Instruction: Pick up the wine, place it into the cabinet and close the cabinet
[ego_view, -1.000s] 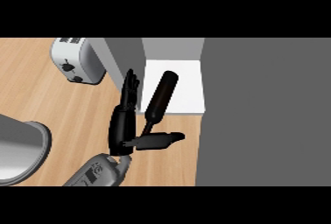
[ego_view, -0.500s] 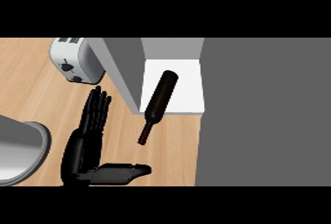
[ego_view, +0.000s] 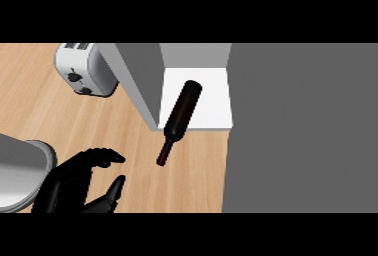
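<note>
Wood surface (ego_view: 88, 125) is carrying a toaster (ego_view: 85, 70) up and beyond the robot hand (ego_view: 74, 182), with a grey rounded thing (ego_view: 18, 172) just left of it. The wine (ego_view: 179, 117) is lying up and to the right of the hand, its body on the cabinet's (ego_view: 214, 100) white floor, its neck sticking out over the wood. Since half a second ago the hand is sitting lower, its fingers now curling inward on nothing, well apart from the bottle, which is lying unmoved.
</note>
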